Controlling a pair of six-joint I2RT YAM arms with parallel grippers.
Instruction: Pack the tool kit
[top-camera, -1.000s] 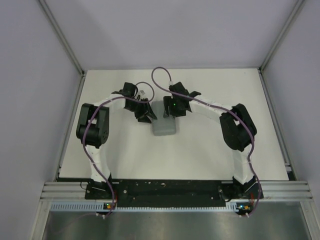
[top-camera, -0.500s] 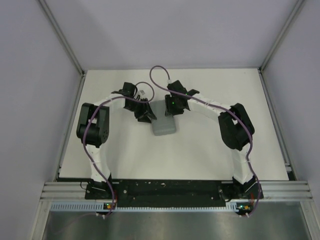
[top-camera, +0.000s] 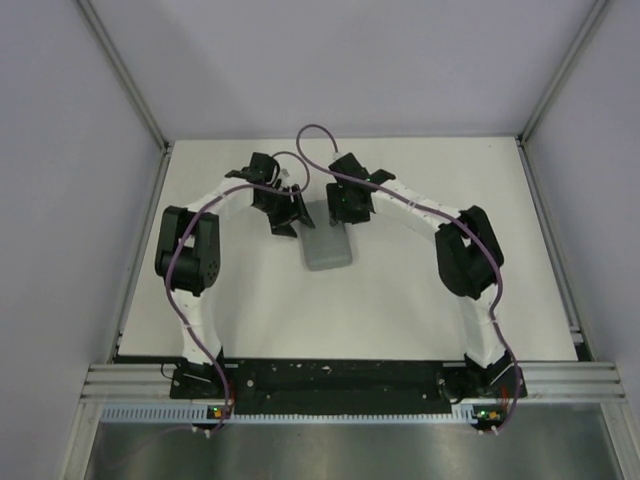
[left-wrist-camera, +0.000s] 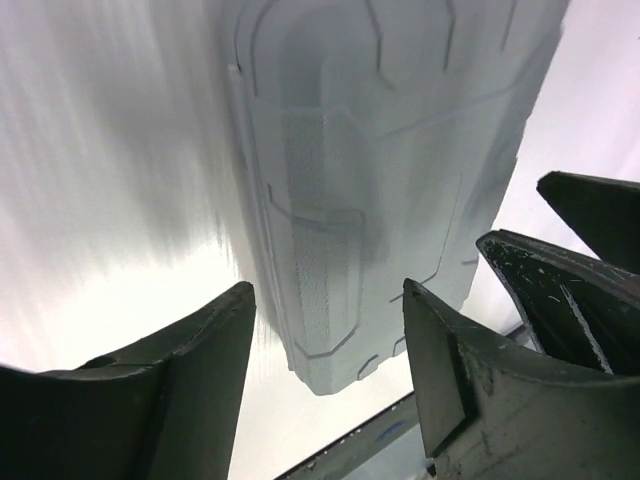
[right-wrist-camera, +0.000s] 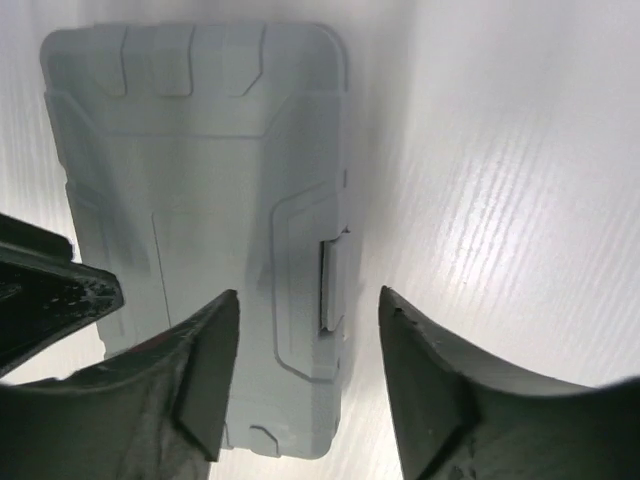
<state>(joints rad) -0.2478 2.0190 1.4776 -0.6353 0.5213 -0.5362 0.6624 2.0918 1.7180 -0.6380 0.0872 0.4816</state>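
One shut grey case (top-camera: 327, 247) on the table (top-camera: 420, 300), toward its far edge: likely light, rigid, slick; pinch across long sides; left gripper (left-wrist-camera: 325, 300) and right gripper (right-wrist-camera: 308, 300) gape empty.

The closed grey case (right-wrist-camera: 200, 200) lies flat on the white table (right-wrist-camera: 500, 150), filling the upper left and centre. Its side latch (right-wrist-camera: 331, 285) shows between the gripper's (right-wrist-camera: 307, 300) spread fingers (right-wrist-camera: 440, 390) at the bottom.

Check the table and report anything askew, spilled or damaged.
Nothing stands out. The grey case lies flat and shut on the table, turned only slightly off the table's edges, with no crack or spill showing. The left gripper and right gripper stand open by its far end, not holding it.
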